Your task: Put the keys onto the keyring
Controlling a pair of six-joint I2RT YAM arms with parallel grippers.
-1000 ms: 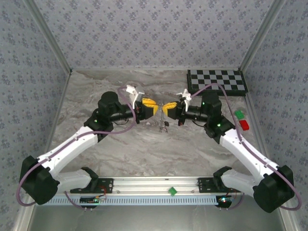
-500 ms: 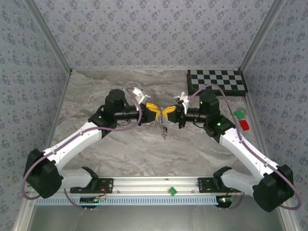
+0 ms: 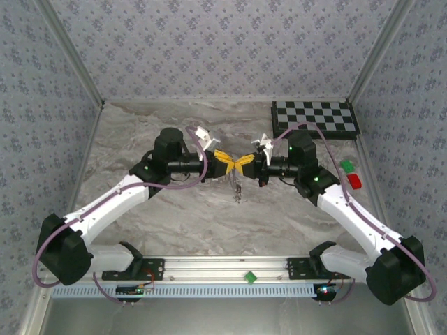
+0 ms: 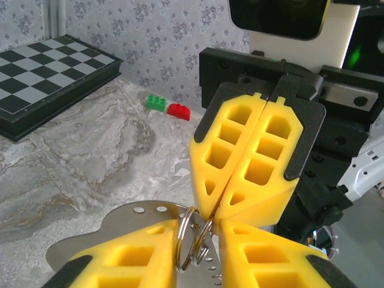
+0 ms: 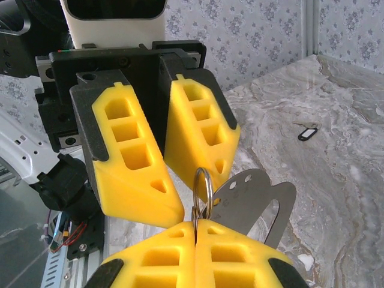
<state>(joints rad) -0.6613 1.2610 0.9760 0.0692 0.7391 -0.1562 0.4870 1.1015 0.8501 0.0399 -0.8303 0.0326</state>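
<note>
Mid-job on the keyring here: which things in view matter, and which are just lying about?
Job:
- thin grey metal wire keyring, pinched in the right gripper
- small dark-headed key lying on the marble table

Lying about:
- black-and-white chessboard
- green toy brick
- red toy brick

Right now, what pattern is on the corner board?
Black-and-white checks; the board shows best in the top external view.

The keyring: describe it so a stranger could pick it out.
Look above the marble table's middle, where the yellow left end effector and right end effector meet tip to tip. Pinched by the right one is the keyring: a thin wire loop with an open centre, unlike the flat, hole-punched metal plate beside it.
</note>
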